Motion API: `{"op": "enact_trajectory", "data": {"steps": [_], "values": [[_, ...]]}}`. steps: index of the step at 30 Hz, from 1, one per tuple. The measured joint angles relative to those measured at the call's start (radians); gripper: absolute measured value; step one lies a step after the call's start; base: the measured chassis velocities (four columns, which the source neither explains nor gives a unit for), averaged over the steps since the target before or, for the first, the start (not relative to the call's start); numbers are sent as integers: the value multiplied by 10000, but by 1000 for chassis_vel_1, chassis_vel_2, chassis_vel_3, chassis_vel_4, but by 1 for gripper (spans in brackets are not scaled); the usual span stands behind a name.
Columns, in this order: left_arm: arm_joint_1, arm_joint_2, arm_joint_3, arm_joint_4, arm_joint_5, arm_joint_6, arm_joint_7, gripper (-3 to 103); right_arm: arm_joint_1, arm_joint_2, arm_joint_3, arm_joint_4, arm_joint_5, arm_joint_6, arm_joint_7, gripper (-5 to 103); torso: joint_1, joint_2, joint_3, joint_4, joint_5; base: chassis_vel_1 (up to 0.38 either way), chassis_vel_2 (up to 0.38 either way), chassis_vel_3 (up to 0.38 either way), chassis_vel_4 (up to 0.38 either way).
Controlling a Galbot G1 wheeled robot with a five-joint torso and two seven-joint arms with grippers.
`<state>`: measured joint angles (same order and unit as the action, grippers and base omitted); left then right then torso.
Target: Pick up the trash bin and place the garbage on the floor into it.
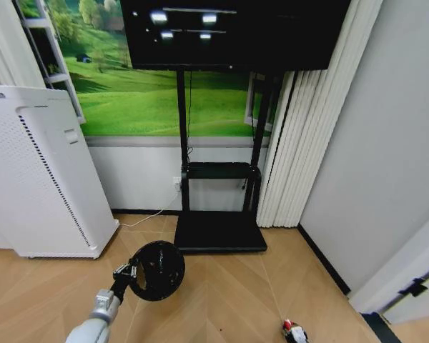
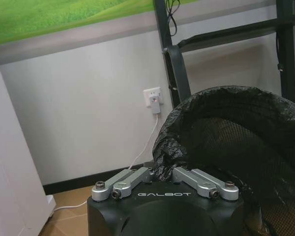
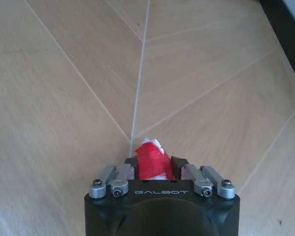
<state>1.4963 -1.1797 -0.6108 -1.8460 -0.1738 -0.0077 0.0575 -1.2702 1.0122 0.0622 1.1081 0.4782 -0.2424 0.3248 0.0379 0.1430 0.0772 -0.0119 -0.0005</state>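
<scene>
From the head view, at lower centre, my left hand gripped the rim of the small round black trash bin, with a red-and-white wrapper on the tan parquet floor at lower right. In the left wrist view, my fingers pinched the black liner bag. In the right wrist view, my right hand was closing on a crumpled red-and-white wrapper; the bin lay toward my left side.

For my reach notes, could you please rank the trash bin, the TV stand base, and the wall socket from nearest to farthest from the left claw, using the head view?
From the left claw, low on the robot's left:
1. The trash bin, gripped at its rim by the claw.
2. The TV stand base, a black plate on the floor just beyond the bin.
3. The wall socket, on the wall behind the stand.
</scene>
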Motion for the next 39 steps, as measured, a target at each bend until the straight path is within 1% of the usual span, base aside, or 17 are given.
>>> {"op": "enact_trajectory", "data": {"steps": [2, 4, 5, 6, 9, 13, 16, 18, 24, 27, 31, 33, 34, 35, 36, 37, 39], "values": [[-6, -16, 24, 7, 17, 0, 1, 3, -96, -25, 35, 182, 85, -175, 38, 33, 0, 0, 1, 0, 4, 0, 0, 0, 0], [-20, -36, 49, 8, 32, -2, 2, 3, -192, -50, 71, 365, 176, -269, 79, 33, 0, 0, 1, 0, 7, 0, 0, 0, 0], [-35, -54, 86, 17, 58, -12, 2, 3, -340, -97, 126, 668, 336, -389, 143, 30, 1, -1, 2, -8, 8, 0, 0, 0, 0], [-45, -79, 136, 37, 99, -12, 3, 3, -530, -154, 201, 1094, 599, -540, 248, 25, 3, -3, 4, -5, 18, 0, 0, 0, 0], [-71, -113, 204, 53, 140, -17, 2, 3, -737, -200, 280, 1572, 807, -622, 324, 24, 4, -4, 5, -7, 36, 0, 0, 0, 0], [-117, -156, 361, 45, 202, -19, 0, 3, -953, -328, 641, 2127, 839, -566, 412, 24, 3, -3, 2, -2, 12, 0, 0, 0, 0], [-127, -154, 398, 3, 207, -9, -2, 3, -1022, -389, 744, 2339, 855, -515, 416, 24, 4, -3, 1, -2, 17, 0, 0, 0, 0], [-167, -127, 478, -84, 207, 34, -10, 3, -1150, -603, 970, 2893, 896, -436, 422, 24, 4, 0, -1, 1, 5, 0, 0, 0, 0], [-219, -68, 555, -198, 207, 126, -27, 3, -1272, -875, 1236, 3908, 946, -371, 467, 24, 3, 2, -2, 3, 7, 0, 0, 0, 0], [-255, 0, 584, -252, 197, 164, -37, 3, -1399, -1112, 1513, 5524, 1142, -395, 616, 24, 3, 4, -3, 5, 6, 0, 0, 0, 0], [-255, 9, 616, -258, 182, 166, -41, 3, -1453, -1259, 1645, 6520, 1239, -344, 624, 24, 2, 4, -2, 6, 3, 0, 0, 0, 0], [-252, 4, 679, -273, 176, 167, -53, 3, -1475, -1409, 1715, 7364, 1252, 245, 246, 24, 1, 4, -3, 5, 3, 0, 0, 0, 0], [-252, 4, 679, -273, 176, 167, -53, 3, -1475, -1409, 1715, 7364, 1252, 245, 246, 24, 1, 4, -3, 5, 3, 0, 0, 0, 0], [-243, -4, 723, -302, 188, 168, -63, 3, -1480, -1517, 1749, 7868, 1190, 811, -309, 24, 1, 4, -3, 5, 3, 0, 0, 0, 0], [-238, -10, 740, -327, 191, 171, -71, 3, -1481, -1570, 1756, 8117, 1154, 1153, -609, 24, 1, 4, -2, 4, 3, 0, 0, 0, 0], [-238, -10, 740, -327, 191, 171, -71, 3, -1481, -1570, 1756, 8117, 1154, 1153, -609, 24, 1, 4, -2, 4, 3, 0, 0, 0, 0], [-236, -16, 805, -395, 191, 211, -105, 3, -1480, -1686, 1778, 8753, 1107, 2141, -1540, 24, 1, 4, -3, 4, 4, 0, 0, 0, 0]]}}
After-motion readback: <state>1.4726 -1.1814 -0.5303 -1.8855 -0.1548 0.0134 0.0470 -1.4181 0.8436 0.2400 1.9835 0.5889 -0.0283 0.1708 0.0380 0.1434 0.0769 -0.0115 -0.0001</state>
